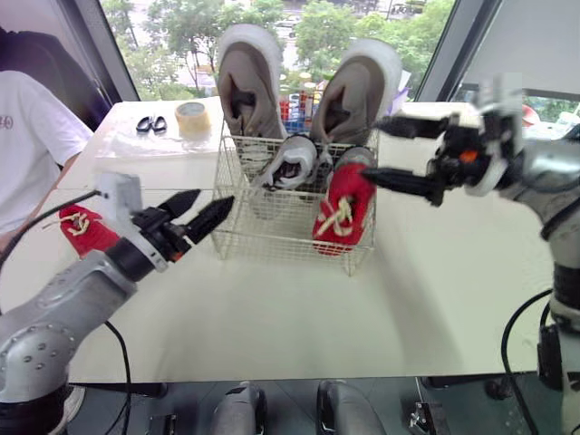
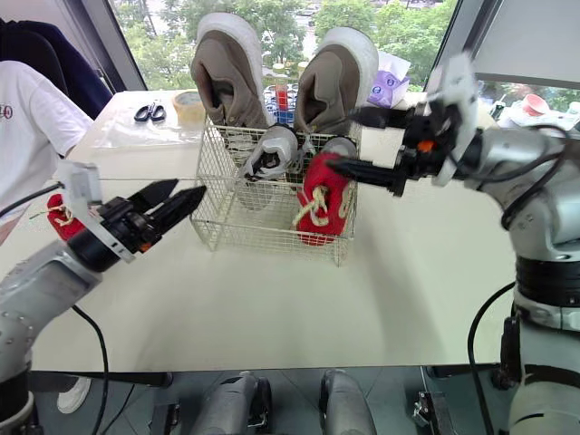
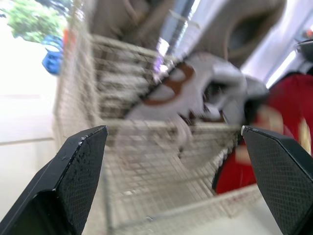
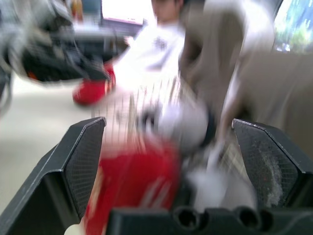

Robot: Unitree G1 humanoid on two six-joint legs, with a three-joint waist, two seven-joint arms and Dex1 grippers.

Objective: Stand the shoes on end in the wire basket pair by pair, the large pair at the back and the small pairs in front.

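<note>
The wire basket (image 1: 272, 231) sits on the white bench (image 1: 272, 308), a little above the middle of the frame. At its back a pair of big tan shoes (image 1: 249, 86) stands on end, long axes upright, heels up and toes down among the wires, openings facing me. In front of them a small grey shoe (image 1: 290, 163) leans on a diagonal, its top tipped toward the upper right. At the basket's front right a red shoe (image 1: 343, 207) stands roughly upright with its cream laces facing out; I can't make out which end is up. A second red shoe (image 1: 86, 231) lies on the bench at the left edge of the frame, well apart from the basket.

The left end effector (image 1: 216, 197) hangs just beside the basket's front left corner, fingers spread and empty, pointing toward the wires. The right end effector (image 1: 372, 148) reaches in from the right, fingers spread wide with nothing between them; the lower fingertip is by the top of the red shoe, contact unclear.

Scissors (image 1: 151, 124) and a roll of tape (image 1: 192, 118) lie at the upper left, beside a person (image 1: 27, 154) in a white shirt.
</note>
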